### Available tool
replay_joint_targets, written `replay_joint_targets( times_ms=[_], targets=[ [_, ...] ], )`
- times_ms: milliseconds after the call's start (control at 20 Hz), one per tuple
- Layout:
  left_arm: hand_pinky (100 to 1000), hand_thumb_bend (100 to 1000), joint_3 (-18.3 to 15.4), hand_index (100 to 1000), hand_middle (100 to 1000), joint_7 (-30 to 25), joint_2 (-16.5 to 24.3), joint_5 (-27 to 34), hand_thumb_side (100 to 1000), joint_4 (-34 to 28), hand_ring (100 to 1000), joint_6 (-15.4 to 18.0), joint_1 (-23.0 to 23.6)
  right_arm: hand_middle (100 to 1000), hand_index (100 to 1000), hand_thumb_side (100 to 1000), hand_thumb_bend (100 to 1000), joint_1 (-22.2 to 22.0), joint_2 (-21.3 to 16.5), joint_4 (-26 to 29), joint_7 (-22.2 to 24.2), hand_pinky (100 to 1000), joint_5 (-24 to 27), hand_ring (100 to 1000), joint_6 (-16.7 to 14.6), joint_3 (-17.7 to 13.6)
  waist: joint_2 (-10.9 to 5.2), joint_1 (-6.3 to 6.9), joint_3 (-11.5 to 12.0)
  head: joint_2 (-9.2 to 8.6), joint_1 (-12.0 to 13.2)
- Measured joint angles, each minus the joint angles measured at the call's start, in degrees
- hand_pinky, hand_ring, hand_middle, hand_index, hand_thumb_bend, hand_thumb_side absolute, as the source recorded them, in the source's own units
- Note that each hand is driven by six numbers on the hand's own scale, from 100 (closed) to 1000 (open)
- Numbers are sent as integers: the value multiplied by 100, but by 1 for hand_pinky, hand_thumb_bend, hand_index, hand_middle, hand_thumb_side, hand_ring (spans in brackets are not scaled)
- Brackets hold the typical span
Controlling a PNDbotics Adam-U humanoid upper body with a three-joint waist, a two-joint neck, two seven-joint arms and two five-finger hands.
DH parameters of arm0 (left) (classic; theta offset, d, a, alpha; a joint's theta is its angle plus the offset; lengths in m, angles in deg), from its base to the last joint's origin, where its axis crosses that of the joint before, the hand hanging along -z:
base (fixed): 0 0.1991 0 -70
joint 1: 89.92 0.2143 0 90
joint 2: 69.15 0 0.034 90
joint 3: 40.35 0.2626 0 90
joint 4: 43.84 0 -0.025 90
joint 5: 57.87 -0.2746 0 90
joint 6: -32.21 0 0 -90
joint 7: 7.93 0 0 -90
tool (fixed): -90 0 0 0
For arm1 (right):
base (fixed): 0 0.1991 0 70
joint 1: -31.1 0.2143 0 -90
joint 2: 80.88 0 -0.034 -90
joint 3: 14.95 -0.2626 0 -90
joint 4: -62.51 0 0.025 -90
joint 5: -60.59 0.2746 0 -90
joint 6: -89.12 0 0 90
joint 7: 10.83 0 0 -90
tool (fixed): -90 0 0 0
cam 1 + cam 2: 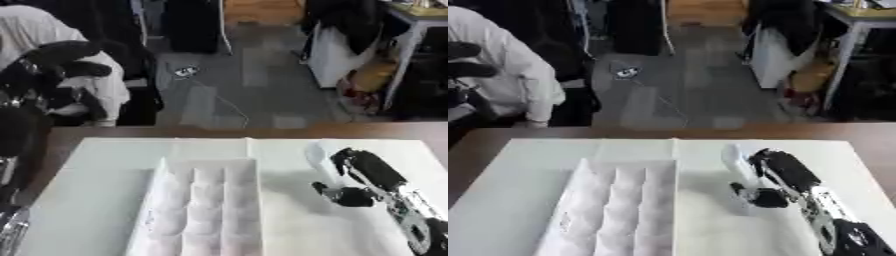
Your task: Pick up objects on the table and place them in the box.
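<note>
the white divided box (206,210) fills the middle; left of the box lies open white sheet (87,200), right of the box the right hand (363,175) blocks passage.

I can't see the box's (206,210) near end, cut off; left hand (52,75) blurred, partly out of frame

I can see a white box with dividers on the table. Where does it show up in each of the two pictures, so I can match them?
Left eye view: the white box sits at lower centre, left of the right robot hand.
Right eye view: the same box lies left of centre, reaching the bottom edge.
Shared landmark: the right robot hand, hovering just right of the box above the white sheet.
</note>
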Motion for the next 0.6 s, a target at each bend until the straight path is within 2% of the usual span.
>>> replay_joint_targets(
  times_ms=[250,600],
  targets=[
    [429,546,1,842,799,-8,0,0,910,0,705,8,-1,100,100,606,287,-12,0,319,-99,100,-9,100,89,52,0,-1,0,0,0],
    [431,546,2,842,799,-9,0,0,911,0,706,12,-12,100,100,616,273,20,-1,861,68,100,187,100,40,207,0,-4,7,0,0]
  ],
)
